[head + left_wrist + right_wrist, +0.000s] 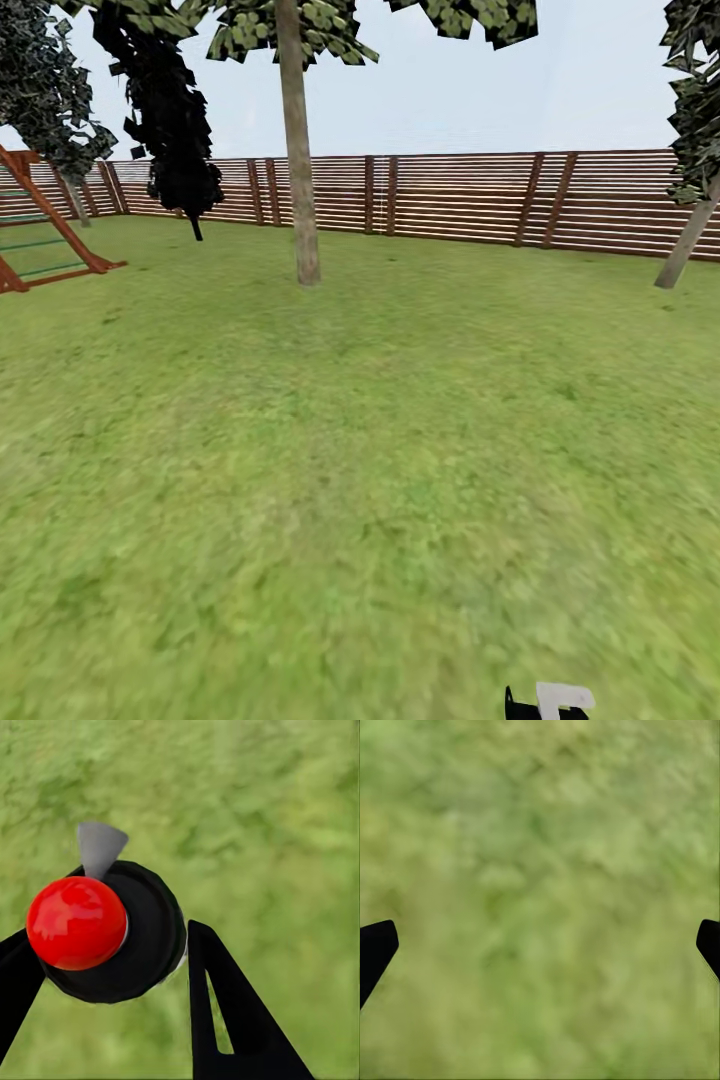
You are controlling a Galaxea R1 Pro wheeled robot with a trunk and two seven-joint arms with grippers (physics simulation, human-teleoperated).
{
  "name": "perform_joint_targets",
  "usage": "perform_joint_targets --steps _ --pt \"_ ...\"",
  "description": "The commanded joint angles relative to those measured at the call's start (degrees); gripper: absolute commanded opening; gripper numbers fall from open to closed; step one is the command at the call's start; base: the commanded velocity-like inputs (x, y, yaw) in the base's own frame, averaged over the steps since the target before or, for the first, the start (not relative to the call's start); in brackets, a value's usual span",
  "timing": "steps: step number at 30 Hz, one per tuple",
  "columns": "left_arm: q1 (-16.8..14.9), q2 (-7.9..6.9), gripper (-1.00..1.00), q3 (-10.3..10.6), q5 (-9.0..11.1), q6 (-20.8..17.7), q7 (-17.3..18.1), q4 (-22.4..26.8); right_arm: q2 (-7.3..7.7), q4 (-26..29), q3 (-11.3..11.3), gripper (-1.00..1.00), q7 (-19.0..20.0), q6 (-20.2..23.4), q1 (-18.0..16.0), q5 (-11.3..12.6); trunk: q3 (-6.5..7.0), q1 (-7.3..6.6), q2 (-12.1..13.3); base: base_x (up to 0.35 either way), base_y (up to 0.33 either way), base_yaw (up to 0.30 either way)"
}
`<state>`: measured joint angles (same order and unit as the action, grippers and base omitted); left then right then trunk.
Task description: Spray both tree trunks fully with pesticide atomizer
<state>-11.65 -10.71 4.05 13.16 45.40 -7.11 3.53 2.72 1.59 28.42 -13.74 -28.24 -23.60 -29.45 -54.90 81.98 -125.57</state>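
Head view: green lawn fills most of the frame, brown slat fence runs across the back. One straight pale tree trunk stands on the grass just in front of the fence, leafy crown cut off above. Second, leaning trunk sits far along the fence to the first trunk's right. Dark conifer stands left of the first trunk; red-brown wooden play frame further left. Black piece with a white tab pokes in at the bottom edge, well short of the trunk; can't tell which arm it belongs to.

Left wrist view: left gripper jaws closed around the pesticide atomizer, seen from above — round dark body, glossy red ball top, thin grey spray head pointing away from the fingers. Blurry grass behind it.

Right wrist view: right gripper jaws spread wide, only the two black fingertips at the frame sides, nothing between them, grass beyond.
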Motion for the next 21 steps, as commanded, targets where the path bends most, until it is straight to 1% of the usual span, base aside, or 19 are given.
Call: perform_joint_targets --steps 1,9,21 --pt "-0.02 -0.01 -1.00 0.43 0.20 0.13 -0.36 -0.01 0.01 -0.10 0.32 1.00 -0.32 -0.15 -0.05 -0.61 -0.05 0.03 -0.02 0.340 0.000 0.000" --pt "-0.01 -0.01 -1.00 0.43 0.20 0.13 -0.36 -0.01 0.01 -0.10 0.32 1.00 -0.32 -0.15 -0.05 -0.61 -0.05 0.03 -0.02 0.340 0.014 0.000" --pt "0.00 -0.01 -1.00 0.43 0.20 0.13 -0.36 -0.01 0.01 -0.10 0.32 1.00 -0.32 -0.15 -0.05 -0.61 -0.05 0.03 -0.02 0.340 0.106 0.000"
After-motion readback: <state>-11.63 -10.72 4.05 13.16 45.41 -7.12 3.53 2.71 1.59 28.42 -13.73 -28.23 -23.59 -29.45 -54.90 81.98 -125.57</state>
